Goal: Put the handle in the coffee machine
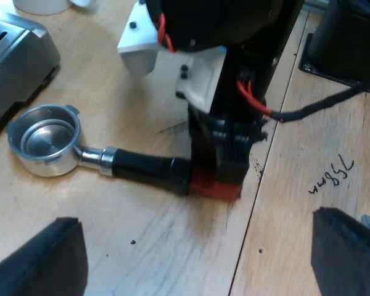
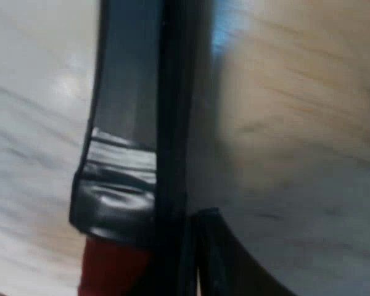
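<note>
Left wrist view looks down on a wooden table point(image 1: 172, 246) where the metal holder point(image 1: 108, 160) lies flat, its basket point(image 1: 44, 137) mouth-up and its dark handle point(image 1: 151, 171) running out to the red end point(image 1: 213, 187). The right gripper point(image 1: 221, 179) stands on that red end, right at the seam point(image 1: 259, 203) between two table boards; whether it has closed on the holder I cannot tell. The basket's rim lies near the corner of the espresso machine point(image 1: 15, 58) but apart from it, with bare wood between. The left gripper point(image 1: 194, 219) hangs above the table with its fingers spread wide, holding nothing, open board below the gap. A black object point(image 1: 348, 37) sits on the far board, well apart from the holder; pen scribble point(image 1: 333, 172) marks the same board. Right wrist view, very close in, shows the dark handle's glossy length and its red end against pale wood.
</note>
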You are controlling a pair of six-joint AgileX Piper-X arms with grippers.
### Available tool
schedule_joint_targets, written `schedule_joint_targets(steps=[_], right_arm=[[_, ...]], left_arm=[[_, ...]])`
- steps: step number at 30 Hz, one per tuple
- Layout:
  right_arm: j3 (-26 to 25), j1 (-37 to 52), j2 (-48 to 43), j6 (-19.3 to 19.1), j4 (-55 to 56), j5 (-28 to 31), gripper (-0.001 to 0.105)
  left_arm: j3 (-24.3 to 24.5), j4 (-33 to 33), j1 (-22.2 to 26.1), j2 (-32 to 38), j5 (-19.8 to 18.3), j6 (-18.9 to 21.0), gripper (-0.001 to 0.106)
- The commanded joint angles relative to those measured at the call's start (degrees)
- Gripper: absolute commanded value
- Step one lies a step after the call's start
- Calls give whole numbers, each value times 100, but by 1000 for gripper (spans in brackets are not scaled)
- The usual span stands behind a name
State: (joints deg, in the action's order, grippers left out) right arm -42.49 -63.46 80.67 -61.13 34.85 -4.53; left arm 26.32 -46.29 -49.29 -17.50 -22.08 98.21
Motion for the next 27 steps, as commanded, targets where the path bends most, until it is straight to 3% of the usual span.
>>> schedule_joint_targets(steps=[1,6,14,20,27], right_arm=[[-116,-85,360,102,-481,-216,0],[-294,-84,584,170,-642,-287,0],[-604,-84,1092,881,-2260,-338,0],[-604,-84,1224,1240,-3192,-338,0],[-604,-84,1245,1279,-3602,-172,0]], left_arm=[[140,-15,-21,-2,77,8,75],[337,-25,-21,-2,77,8,75],[675,-823,-21,-2,82,8,75],[690,-965,-21,9,82,8,75],[690,-963,-21,9,82,8,75]])
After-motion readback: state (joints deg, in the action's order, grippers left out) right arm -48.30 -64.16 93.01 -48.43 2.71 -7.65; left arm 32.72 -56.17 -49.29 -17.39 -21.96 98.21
